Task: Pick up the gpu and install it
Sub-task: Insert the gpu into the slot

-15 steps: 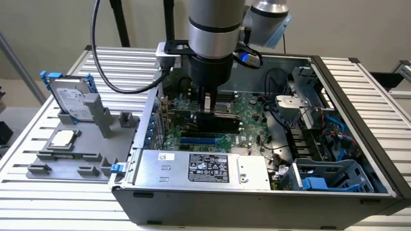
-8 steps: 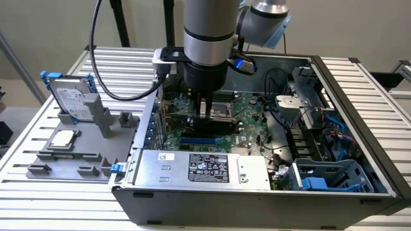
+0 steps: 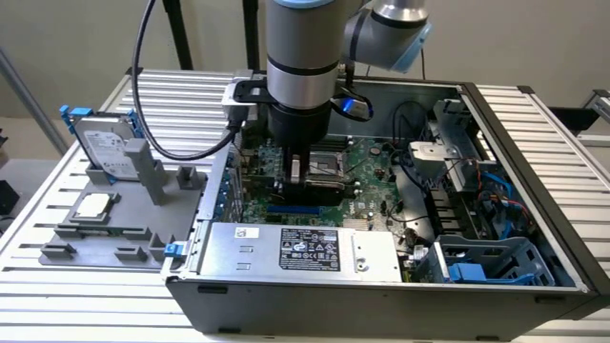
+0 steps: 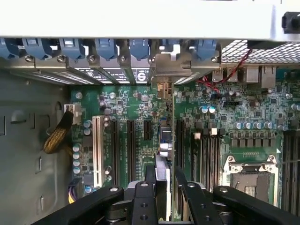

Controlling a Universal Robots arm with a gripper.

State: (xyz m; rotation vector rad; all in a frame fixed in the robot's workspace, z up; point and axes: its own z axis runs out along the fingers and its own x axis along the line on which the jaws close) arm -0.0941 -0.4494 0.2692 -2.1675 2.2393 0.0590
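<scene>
Gripping the gpu (image 4: 168,140) edge-on, the end effector (image 4: 165,187) holds it upright over the motherboard (image 4: 126,108) slots.

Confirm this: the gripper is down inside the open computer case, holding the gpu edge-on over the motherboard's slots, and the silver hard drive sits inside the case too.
Wrong on the hard drive: the exterior view shows it outside the case, upright on the grey holder. The rest holds: the gripper clamps the gpu over the motherboard.
</scene>
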